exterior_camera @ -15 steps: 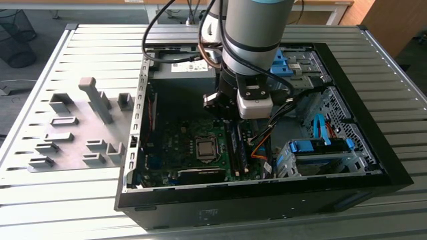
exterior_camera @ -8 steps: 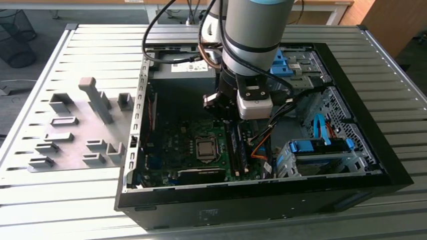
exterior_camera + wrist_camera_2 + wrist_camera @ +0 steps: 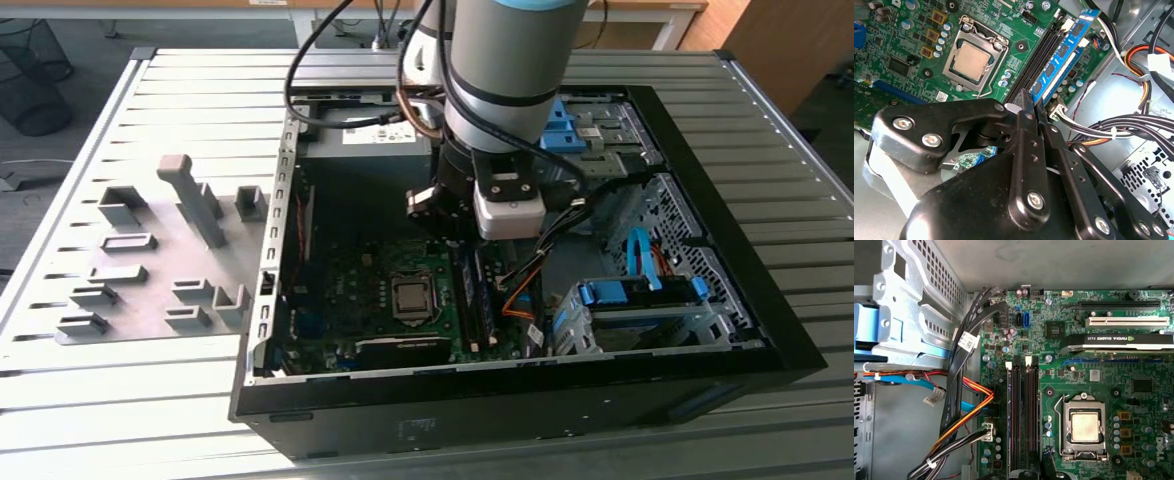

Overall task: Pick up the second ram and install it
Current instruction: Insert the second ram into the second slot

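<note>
My gripper (image 3: 463, 243) reaches down inside the open computer case (image 3: 747, 290), over the memory slots (image 3: 1021, 410) of the green motherboard (image 3: 914, 60). In the second wrist view the two black fingers are pressed close together, and the gripper (image 3: 1033, 101) pinches the near end of the second ram (image 3: 1066, 47). This is a long thin board with blue labels that stands on edge along the slots. A matching ram (image 3: 1070, 69) sits right beside it, slightly lower. How deep the held ram sits in its slot I cannot tell.
The processor socket (image 3: 974, 57) lies beside the slots. Orange and black cables (image 3: 961, 425) run along the other side, near a metal drive cage (image 3: 641, 295) with blue parts. A graphics card (image 3: 1119, 342) lies past the slots' near end. Grey holder blocks (image 3: 160, 260) stand on the table outside the case.
</note>
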`<state>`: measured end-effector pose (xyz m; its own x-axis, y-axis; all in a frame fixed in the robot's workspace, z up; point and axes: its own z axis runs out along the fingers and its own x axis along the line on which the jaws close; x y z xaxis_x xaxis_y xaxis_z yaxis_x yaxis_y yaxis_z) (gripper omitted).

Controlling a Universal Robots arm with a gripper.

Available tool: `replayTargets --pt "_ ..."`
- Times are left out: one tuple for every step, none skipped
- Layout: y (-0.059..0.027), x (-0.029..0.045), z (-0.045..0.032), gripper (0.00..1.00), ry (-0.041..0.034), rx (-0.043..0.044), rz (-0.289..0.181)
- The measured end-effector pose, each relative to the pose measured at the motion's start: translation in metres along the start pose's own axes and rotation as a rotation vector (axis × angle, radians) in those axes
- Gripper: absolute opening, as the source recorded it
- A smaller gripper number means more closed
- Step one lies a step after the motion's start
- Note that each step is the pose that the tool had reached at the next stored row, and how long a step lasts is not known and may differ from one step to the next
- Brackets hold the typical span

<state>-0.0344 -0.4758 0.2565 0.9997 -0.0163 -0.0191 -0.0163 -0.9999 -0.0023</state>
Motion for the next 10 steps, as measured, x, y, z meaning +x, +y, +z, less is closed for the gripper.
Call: replayTargets --pt "0.0001 0.0005 0.0012 0.14 -0.0003 -0.0004 0.0" --pt "0.0001 0.001 0.003 0.14 -0.0003 -0.0004 0.0" --pt "0.0002 0.0015 0.0048 0.14 -0.0003 -0.0004 0.0" --pt "0.0005 0.0018 0.0065 0.14 -0.0004 -0.0005 0.001" --pt "0.001 0.002 0.0083 0.14 -0.0004 -0.0005 0.001" --pt "0.0018 0.0021 0.0097 0.14 -0.0004 -0.0005 0.001" --pt "0.0025 0.0022 0.0109 0.14 -0.0004 -0.0005 0.001" --pt "0.0035 0.0023 0.0119 0.14 -0.0004 -0.0005 0.002" --pt "0.0042 0.0023 0.0133 0.14 -0.0004 -0.0004 0.004" --pt "0.005 0.0024 0.0145 0.14 -0.0003 -0.0003 0.007"
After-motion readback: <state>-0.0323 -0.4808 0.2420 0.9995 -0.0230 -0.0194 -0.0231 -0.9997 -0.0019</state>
